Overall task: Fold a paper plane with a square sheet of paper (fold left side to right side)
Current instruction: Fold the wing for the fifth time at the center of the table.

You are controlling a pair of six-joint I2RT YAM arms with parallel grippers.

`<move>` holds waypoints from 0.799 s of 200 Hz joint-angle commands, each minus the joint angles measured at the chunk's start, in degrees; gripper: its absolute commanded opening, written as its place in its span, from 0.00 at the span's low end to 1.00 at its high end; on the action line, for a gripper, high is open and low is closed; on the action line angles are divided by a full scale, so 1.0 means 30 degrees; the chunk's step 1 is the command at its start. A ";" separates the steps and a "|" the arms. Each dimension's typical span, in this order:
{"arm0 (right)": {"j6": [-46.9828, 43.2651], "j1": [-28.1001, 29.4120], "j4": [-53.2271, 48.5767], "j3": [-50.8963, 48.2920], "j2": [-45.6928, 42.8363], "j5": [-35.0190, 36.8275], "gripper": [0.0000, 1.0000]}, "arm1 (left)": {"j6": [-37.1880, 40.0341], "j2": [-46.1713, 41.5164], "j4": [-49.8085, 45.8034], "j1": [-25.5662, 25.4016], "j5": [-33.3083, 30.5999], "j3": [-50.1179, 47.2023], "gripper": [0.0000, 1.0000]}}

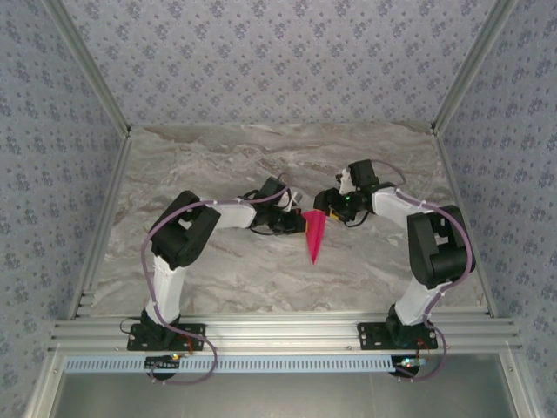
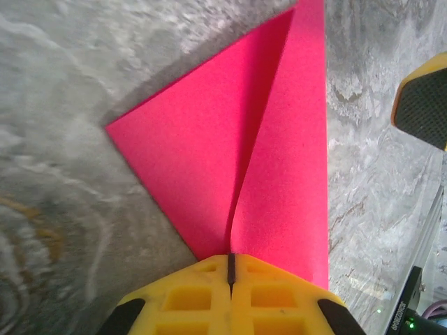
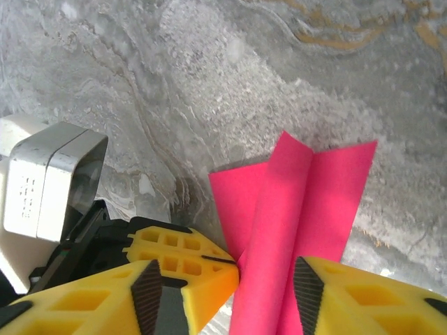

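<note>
The square sheet of paper [image 1: 315, 235] is magenta-pink and folded into a narrow dart, the paper plane shape, with its tip pointing toward the near edge. It lies at the table's centre between both arms. My left gripper [image 2: 231, 259] is shut on the paper [image 2: 279, 174], pinching one raised flap at its edge from the left [image 1: 296, 222]. My right gripper [image 3: 227, 293] is open, its two pads straddling the paper's raised centre fold [image 3: 293, 209] from the right [image 1: 329, 206]. The left gripper's yellow fingers [image 3: 188, 255] sit just beside the right gripper's left pad.
The marble-patterned table [image 1: 218, 157] is bounded by patterned walls at the back and sides and an aluminium rail [image 1: 278, 331] at the near edge. One black pad of the right gripper [image 2: 424, 105] shows close to the paper's right side.
</note>
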 commanded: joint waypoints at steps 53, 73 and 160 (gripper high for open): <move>-0.0108 0.0045 -0.0326 -0.1352 -0.0554 -0.0338 0.30 | 0.0811 0.0762 -0.1333 -0.0692 -0.0443 0.1173 0.00; -0.0083 0.0051 -0.0236 -0.1251 -0.0258 -0.0514 0.23 | 0.0898 0.0815 -0.1564 -0.0751 -0.0516 0.1383 0.00; -0.0557 0.0439 -0.1143 -0.0139 0.0873 -0.0122 0.19 | 0.1209 0.1090 -0.2318 -0.0960 -0.0679 0.2052 0.00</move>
